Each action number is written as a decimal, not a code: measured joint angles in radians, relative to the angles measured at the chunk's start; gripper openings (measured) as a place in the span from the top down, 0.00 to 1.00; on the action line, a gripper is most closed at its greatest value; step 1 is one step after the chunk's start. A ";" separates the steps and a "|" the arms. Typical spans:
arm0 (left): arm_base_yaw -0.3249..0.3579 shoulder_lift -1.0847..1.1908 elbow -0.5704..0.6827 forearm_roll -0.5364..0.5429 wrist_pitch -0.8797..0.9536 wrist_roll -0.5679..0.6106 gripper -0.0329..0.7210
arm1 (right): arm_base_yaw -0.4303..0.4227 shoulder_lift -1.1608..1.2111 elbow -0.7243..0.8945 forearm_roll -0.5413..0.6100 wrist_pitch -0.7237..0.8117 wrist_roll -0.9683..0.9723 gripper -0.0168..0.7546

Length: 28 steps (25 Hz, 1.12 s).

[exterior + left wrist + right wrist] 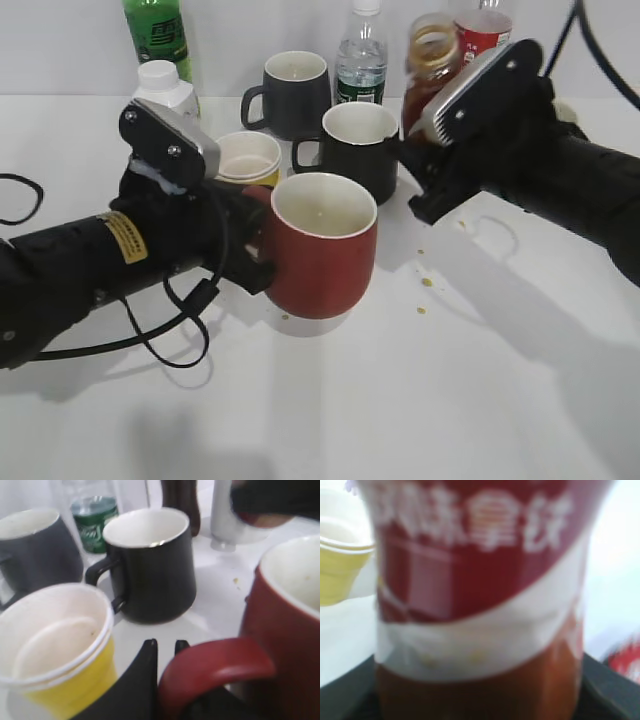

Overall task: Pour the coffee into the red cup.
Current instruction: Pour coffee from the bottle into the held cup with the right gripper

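The red cup (pixel 322 250) is held above the white table at the middle, its white inside empty. My left gripper (pixel 256 240) is shut on its loop handle; the left wrist view shows the jaws (pixel 165 647) pinching the handle (pixel 215 665). The coffee bottle (pixel 432 58), brown liquid with a red and white label and an open neck, is held upright at the back right, behind a black mug. My right gripper (pixel 418 135) is shut on its lower body. The bottle (pixel 480 605) fills the right wrist view and hides the fingertips.
A black mug (pixel 360 148) stands between cup and bottle, a dark grey mug (pixel 295 90) behind it, and a yellow paper cup (pixel 248 160) by my left gripper. A green bottle (pixel 157 30), a water bottle (pixel 362 55) and a red-labelled bottle (pixel 483 30) line the back. Small drops (pixel 427 282) lie on the table.
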 joint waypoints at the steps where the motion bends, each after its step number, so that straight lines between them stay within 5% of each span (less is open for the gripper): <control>1: 0.000 0.008 -0.004 0.010 -0.017 0.000 0.86 | 0.000 0.000 -0.004 -0.021 0.014 -0.013 0.32; 17: 0.001 0.078 -0.017 0.020 -0.186 0.001 0.86 | 0.001 0.000 -0.117 -0.242 0.101 -0.277 0.32; 28: 0.001 0.078 -0.017 0.020 -0.191 0.075 0.86 | 0.001 0.000 -0.117 -0.281 0.097 -0.420 0.32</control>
